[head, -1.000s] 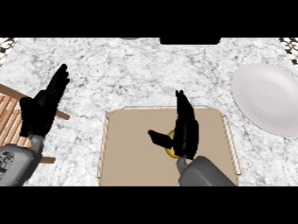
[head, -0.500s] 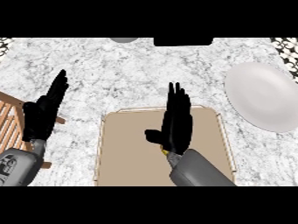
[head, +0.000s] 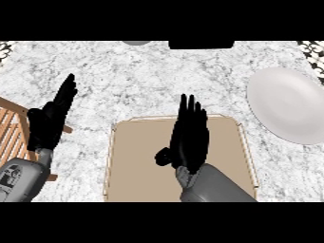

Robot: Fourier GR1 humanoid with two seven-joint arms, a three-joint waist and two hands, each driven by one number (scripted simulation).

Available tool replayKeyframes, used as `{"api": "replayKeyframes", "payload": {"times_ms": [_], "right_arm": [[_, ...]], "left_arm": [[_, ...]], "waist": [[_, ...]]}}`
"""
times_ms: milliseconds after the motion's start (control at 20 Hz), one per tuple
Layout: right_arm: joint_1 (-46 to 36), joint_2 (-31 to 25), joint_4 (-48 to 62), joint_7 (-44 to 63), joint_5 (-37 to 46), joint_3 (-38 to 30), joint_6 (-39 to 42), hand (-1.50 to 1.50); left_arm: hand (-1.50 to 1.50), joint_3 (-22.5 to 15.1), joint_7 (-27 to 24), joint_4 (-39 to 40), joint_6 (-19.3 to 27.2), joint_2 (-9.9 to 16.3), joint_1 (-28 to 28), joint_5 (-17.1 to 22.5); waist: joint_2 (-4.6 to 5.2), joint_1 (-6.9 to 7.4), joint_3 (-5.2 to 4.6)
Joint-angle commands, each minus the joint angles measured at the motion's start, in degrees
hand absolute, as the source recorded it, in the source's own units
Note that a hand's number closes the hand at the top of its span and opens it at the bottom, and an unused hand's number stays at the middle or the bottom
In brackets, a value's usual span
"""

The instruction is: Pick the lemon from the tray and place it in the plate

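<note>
Right hand (head: pixel 189 137) flat, fingers straight, over tray (head: pixel 133 161); lemon hidden beneath. Likely light, firm, rolls easily: cup round middle. Plate (head: pixel 290 104) apart.

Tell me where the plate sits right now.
In the head view the plate lies on the marble counter at the right, just beyond the tray's far right corner, apart from the right robot hand.

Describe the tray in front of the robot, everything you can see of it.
The tray is a flat tan rectangle with rounded corners and a thin paler rim, matte like cardboard or wood. It lies flat on the marble counter, low in the middle of the view, its near edge cut off. The right robot hand, fingers straight, is over its middle and hides part of it. No lemon shows on it. The white plate lies apart, to its right.
</note>
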Motion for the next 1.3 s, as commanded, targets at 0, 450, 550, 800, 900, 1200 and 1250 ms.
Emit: {"api": "replayKeyframes", "payload": {"times_ms": [0, 450, 550, 800, 900, 1200, 1250], "right_arm": [[-0.17, 0.62, -5.86, 14.28, -1.7, -0.34, 12.76, -1.5], [4.12, 0.2, -6.88, 11.8, -4.07, -6.1, 18.69, -1.5], [2.68, 0.6, -4.97, 14.3, -5.02, -5.19, 17.91, -1.5], [7.2, 0.6, -5.19, 12.29, -5.08, -5.3, 18.93, -1.5], [4.6, 0.6, -1.85, 11.14, -6.57, -6.63, 18.01, -1.5], [9.12, 0.6, -1.99, 9.8, -6.1, -6.03, 17.69, -1.5], [9.5, 0.6, -0.73, 11.09, -4.88, -3.78, 13.12, -1.5]], "left_arm": [[0.0, 0.35, -0.37, 1.74, -0.02, -0.42, -1.7, -0.82], [0.0, 0.56, 1.27, -0.62, -0.43, -1.1, -0.36, -1.01], [0.0, 1.43, 0.14, -1.48, -1.88, 0.29, -0.02, -0.77], [0.0, 2.22, 1.94, -1.57, -2.66, 0.33, -1.61, -0.86], [0.0, 1.63, 3.2, 0.42, -3.03, -0.91, -3.47, -1.39], [0.0, 2.38, 0.82, -2.1, -3.33, -1.4, 0.84, -1.93], [0.0, 1.37, 0.05, -1.23, -1.18, -2.81, 0.55, -4.07]], "waist": [[0.15, -0.45, 0.03], [0.5, 0.64, 0.16], [0.58, 1.67, 0.13], [0.58, 1.27, 0.18], [0.84, 1.43, 0.18], [0.69, 1.67, 0.19], [0.74, 1.76, 0.19]]}}
